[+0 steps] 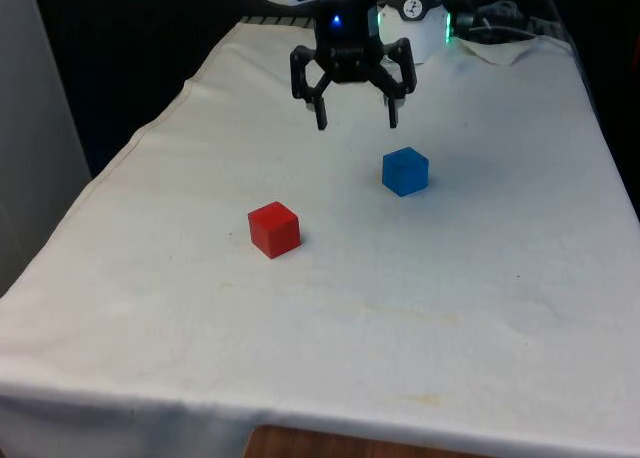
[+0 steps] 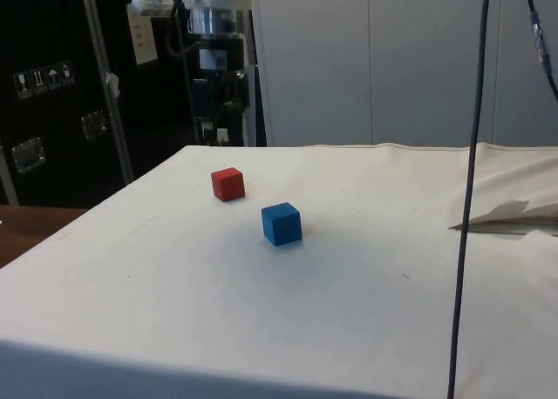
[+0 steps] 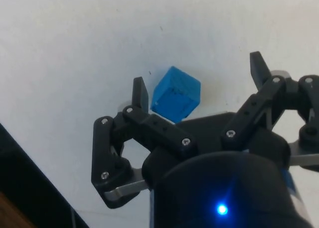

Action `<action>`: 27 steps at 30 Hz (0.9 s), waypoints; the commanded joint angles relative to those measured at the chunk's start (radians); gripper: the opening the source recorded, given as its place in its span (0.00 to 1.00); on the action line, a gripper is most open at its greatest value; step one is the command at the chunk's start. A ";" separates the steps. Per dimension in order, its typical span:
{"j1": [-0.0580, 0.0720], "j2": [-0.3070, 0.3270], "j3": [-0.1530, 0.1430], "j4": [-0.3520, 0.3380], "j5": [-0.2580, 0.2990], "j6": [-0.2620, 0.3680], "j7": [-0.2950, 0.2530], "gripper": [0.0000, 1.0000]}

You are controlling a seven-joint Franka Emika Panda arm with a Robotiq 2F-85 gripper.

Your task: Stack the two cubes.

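A blue cube (image 1: 405, 171) rests on the white cloth, right of centre in the front view. To its left and a little nearer the camera sits a red cube (image 1: 274, 229). My gripper (image 1: 357, 118) hangs open in the air above the cloth, nearer the camera than the blue cube and slightly to its left, with nothing between its fingers. In the side view the blue cube (image 2: 282, 223) lies nearer the camera than the red cube (image 2: 227, 184). The wrist view has the blue cube (image 3: 175, 94) below, close to one fingertip (image 3: 140, 92).
The cloth-covered table (image 1: 330, 328) has wide bare room around both cubes. A crumpled fold of cloth (image 2: 514, 214) lies at the side view's right. A thin black cable (image 2: 471, 181) hangs down in front of the side camera.
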 commanded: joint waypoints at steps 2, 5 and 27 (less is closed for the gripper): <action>0.000 0.000 -0.002 0.005 0.000 -0.008 0.002 1.00; 0.002 0.010 -0.010 0.031 -0.011 -0.046 0.021 1.00; 0.000 0.090 -0.022 0.161 -0.004 -0.206 0.038 1.00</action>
